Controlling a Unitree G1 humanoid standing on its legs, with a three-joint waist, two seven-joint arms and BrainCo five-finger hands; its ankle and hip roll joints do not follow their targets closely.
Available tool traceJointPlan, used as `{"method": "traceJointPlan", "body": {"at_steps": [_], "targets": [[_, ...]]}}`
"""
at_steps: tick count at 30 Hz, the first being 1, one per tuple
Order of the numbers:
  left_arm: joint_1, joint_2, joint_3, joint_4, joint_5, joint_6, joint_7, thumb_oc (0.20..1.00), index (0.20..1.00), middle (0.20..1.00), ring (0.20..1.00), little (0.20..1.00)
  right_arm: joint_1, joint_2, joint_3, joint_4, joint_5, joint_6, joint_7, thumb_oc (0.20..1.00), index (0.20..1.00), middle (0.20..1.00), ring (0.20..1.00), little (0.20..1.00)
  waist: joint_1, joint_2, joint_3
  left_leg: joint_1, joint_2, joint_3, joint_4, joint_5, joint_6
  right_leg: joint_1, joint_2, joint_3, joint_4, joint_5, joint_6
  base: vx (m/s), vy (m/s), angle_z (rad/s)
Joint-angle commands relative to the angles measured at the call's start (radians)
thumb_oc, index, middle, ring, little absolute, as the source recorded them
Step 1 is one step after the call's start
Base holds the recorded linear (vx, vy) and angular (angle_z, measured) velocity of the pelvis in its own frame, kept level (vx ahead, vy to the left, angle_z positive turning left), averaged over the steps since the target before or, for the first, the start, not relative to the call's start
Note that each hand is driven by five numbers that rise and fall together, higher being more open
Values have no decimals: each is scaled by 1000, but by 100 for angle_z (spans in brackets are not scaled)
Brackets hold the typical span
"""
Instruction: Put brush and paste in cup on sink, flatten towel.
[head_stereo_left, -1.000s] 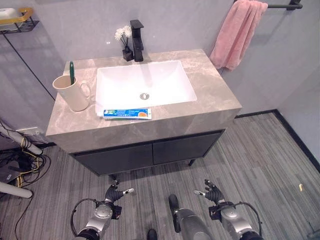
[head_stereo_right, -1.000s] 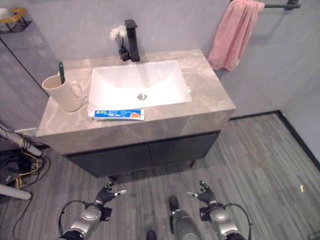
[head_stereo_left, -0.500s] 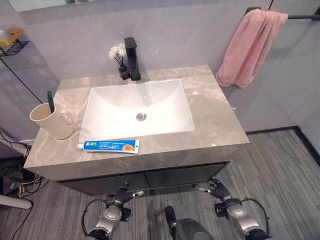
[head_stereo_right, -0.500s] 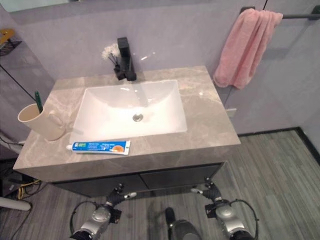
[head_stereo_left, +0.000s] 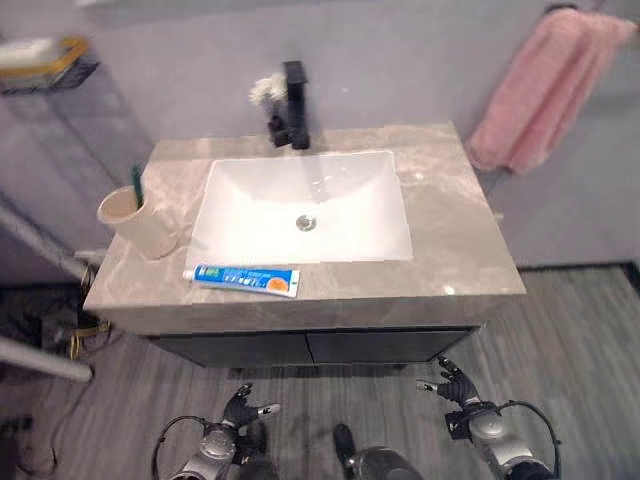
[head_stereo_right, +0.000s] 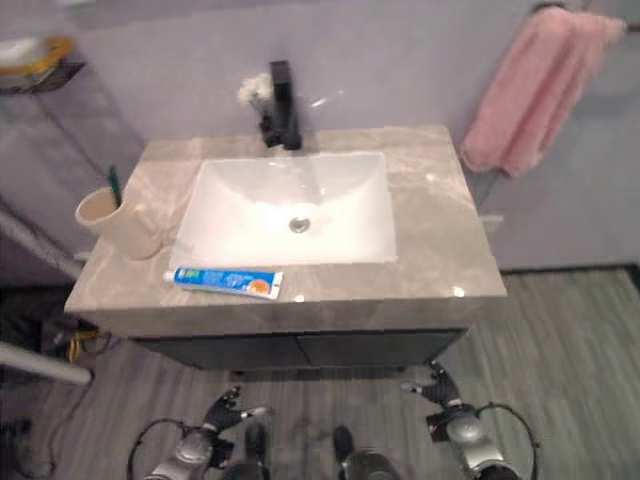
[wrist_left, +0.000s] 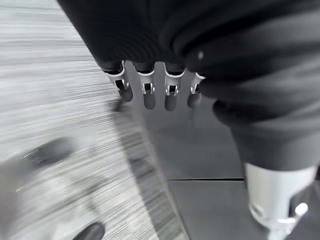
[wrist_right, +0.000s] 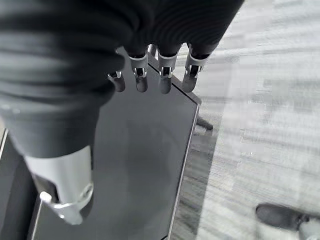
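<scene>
A cream cup (head_stereo_left: 140, 222) stands on the counter's left end with a green toothbrush (head_stereo_left: 136, 180) upright in it. A blue toothpaste tube (head_stereo_left: 242, 279) lies flat along the counter's front edge, in front of the white sink basin (head_stereo_left: 230, 240). A pink towel (head_stereo_left: 545, 90) hangs bunched from a bar on the right wall. My left hand (head_stereo_left: 238, 412) and right hand (head_stereo_left: 457, 385) hang low in front of the dark cabinet, fingers relaxed and holding nothing. In the left wrist view my fingers (wrist_left: 148, 86) point at the cabinet door; the right wrist view shows my fingers (wrist_right: 163, 75) likewise.
A black tap (head_stereo_left: 293, 104) and a small vase of white flowers (head_stereo_left: 268, 95) stand behind the basin. A wire shelf (head_stereo_left: 45, 62) is fixed on the left wall. Cables lie on the floor at the left (head_stereo_left: 60, 335). Grey plank floor (head_stereo_left: 570, 330) runs to the right.
The whole picture has shifted, so the camera moved; the vanity now sits a little further right and higher. Both hands stay low and empty. Nothing on the counter moved.
</scene>
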Motion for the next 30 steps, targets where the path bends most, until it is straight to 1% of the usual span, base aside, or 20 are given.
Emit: {"method": "traceJointPlan", "body": {"at_steps": [1,5,7,14,15,18,19,20,21,22,23,24,25,26,27,28,30], "targets": [[-32,72,30,-16,24,-38,-5,1000,1000,1000,1000,1000,7,17,0,-60,-10,-19,0,1000,1000,1000,1000,1000,18,-73,-25,-5,-51,41,19,46,26,31,-162,31,3,1,118,64,177,-47],[-29,80,49,4,20,-36,5,1000,1000,1000,1000,1000,-2,35,6,-55,-42,-14,-8,1000,1000,1000,1000,1000,31,-81,-31,10,-66,62,10,29,34,37,-191,42,-26,15,138,42,111,-30],[-21,82,57,2,14,-37,6,1000,1000,1000,1000,1000,3,41,4,-62,-45,-15,-11,1000,1000,1000,1000,1000,35,-86,-33,14,-68,66,10,22,35,41,-201,36,-37,21,145,39,54,-2],[-5,89,64,-9,22,-39,11,1000,1000,1000,1000,1000,-1,54,20,-80,-96,-15,-30,1000,1000,1000,1000,1000,51,-103,-34,16,-73,78,10,9,42,40,-216,28,-58,36,162,36,57,-9],[-5,94,48,-17,53,-39,11,1000,1000,1000,1000,1000,-2,55,29,-83,-119,-15,-31,1000,1000,1000,1000,1000,52,-110,-35,18,-74,78,10,5,46,41,-218,26,-56,36,167,18,40,-2],[-4,98,29,-25,84,-41,8,1000,1000,1000,1000,1000,3,54,38,-93,-143,-15,-26,1000,1000,1000,1000,1000,50,-117,-35,23,-79,77,10,-1,50,44,-222,24,-52,35,171,30,77,-1],[-5,105,9,-42,121,-40,2,1000,1000,1000,1000,1000,5,49,48,-96,-170,-13,-24,1000,1000,1000,1000,1000,49,-125,-34,28,-87,77,10,-12,60,42,-225,27,-45,37,178,22,100,-2],[-4,105,9,-42,121,-40,2,1000,1000,1000,1000,1000,5,49,48,-96,-170,-13,-24,1000,1000,1000,1000,1000,49,-126,-34,29,-87,78,10,-12,60,42,-225,27,-45,37,178,17,137,-3],[1,113,-8,-65,150,-42,-1,1000,1000,1000,1000,1000,9,46,50,-103,-184,-14,-22,1000,1000,1000,1000,1000,50,-134,-31,34,-99,81,10,-24,70,34,-231,34,-44,51,191,-13,95,-3],[5,111,-9,-71,150,-42,-4,1000,1000,1000,1000,1000,7,44,55,-108,-194,-14,-20,1000,1000,1000,1000,1000,48,-139,-28,34,-107,85,14,-29,76,25,-234,44,-44,73,202,-35,129,-8],[7,113,-8,-79,147,-41,-4,1000,1000,1000,1000,1000,2,41,60,-118,-208,-12,-17,1000,1000,1000,1000,1000,52,-142,-22,31,-111,87,17,-32,82,9,-232,52,-40,82,210,-74,68,-19],[10,116,-8,-88,152,-41,-3,1000,1000,1000,1000,1000,-9,43,67,-118,-212,-10,-17,1000,1000,1000,1000,1000,64,-142,-13,28,-108,95,18,-33,84,-16,-227,43,-24,86,213,-117,35,-32],[11,118,-8,-100,152,-41,1,1000,1000,1000,1000,1000,-26,48,77,-114,-215,-11,-20,1000,1000,1000,1000,1000,85,-142,2,30,-102,110,18,-38,83,-49,-234,-30,5,95,211,-102,-3,-41],[10,119,-8,-100,152,-41,1,1000,1000,1000,1000,1000,-27,48,77,-113,-215,-11,-20,1000,1000,1000,1000,1000,87,-143,-1,25,-101,112,17,-34,83,-55,-233,-27,5,98,211,-151,-25,-54],[9,128,-10,-129,143,-44,2,1000,1000,1000,1000,1000,-51,48,91,-122,-221,-9,-23,1000,1000,1000,1000,1000,98,-139,14,17,-95,125,11,-26,77,-81,-264,-127,7,135,202,-160,-63,-72],[2,150,-16,-172,128,-52,-6,1000,1000,1000,1000,1000,-69,38,111,-156,-245,-14,-23,1000,1000,1000,1000,1000,84,-139,20,-9,-87,117,10,-8,64,-81,-253,-115,-16,125,203,-148,-67,-77],[3,156,-14,-166,131,-56,-9,1000,1000,1000,1000,1000,-64,37,114,-153,-248,-15,-23,1000,1000,1000,1000,1000,88,-145,15,-11,-86,117,10,-7,61,-78,-251,-101,-25,120,199,-18,-45,-24]]}}
